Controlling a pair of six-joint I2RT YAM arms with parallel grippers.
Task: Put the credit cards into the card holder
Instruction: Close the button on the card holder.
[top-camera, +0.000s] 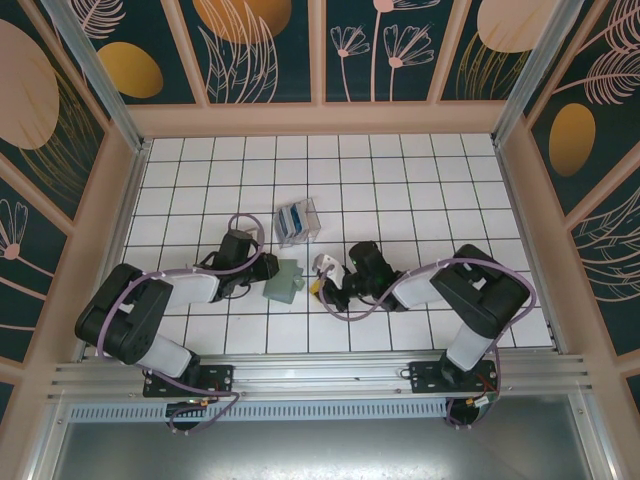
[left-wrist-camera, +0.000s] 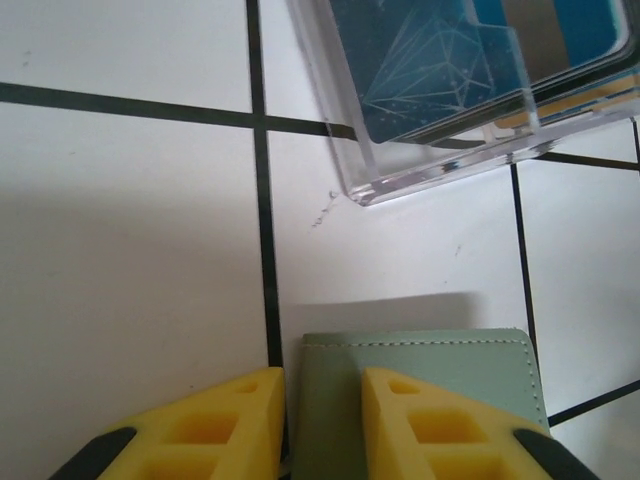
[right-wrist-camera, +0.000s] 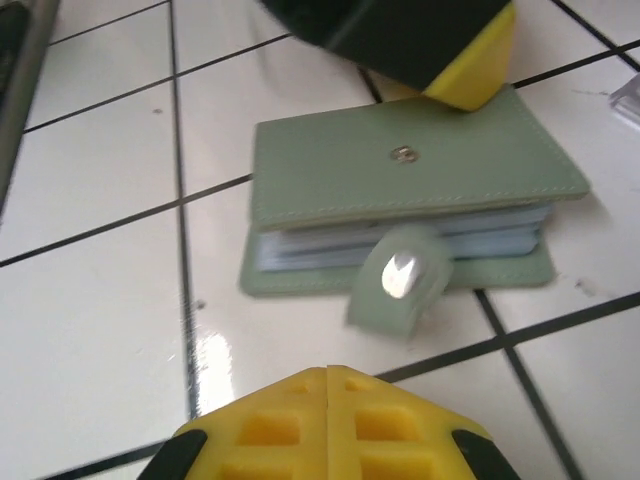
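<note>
— Card holder (right-wrist-camera: 400, 190): where?
— On the table (top-camera: 400, 180), flap loose. My left gripper (left-wrist-camera: 320, 380) narrowly parted astride its edge, probably steadying; right gripper (right-wrist-camera: 327, 375) pinched shut, empty. Credit cards (left-wrist-camera: 450, 60) in the clear box (left-wrist-camera: 400, 170).

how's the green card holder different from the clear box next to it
The card holder is opaque sage green; the clear box is see-through. The card holder lies flat with its snap tab undone; the clear box has upright walls and blue cards inside. The card holder lies nearer the left arm's base than the clear box. Both rest on the white tiled table.
</note>
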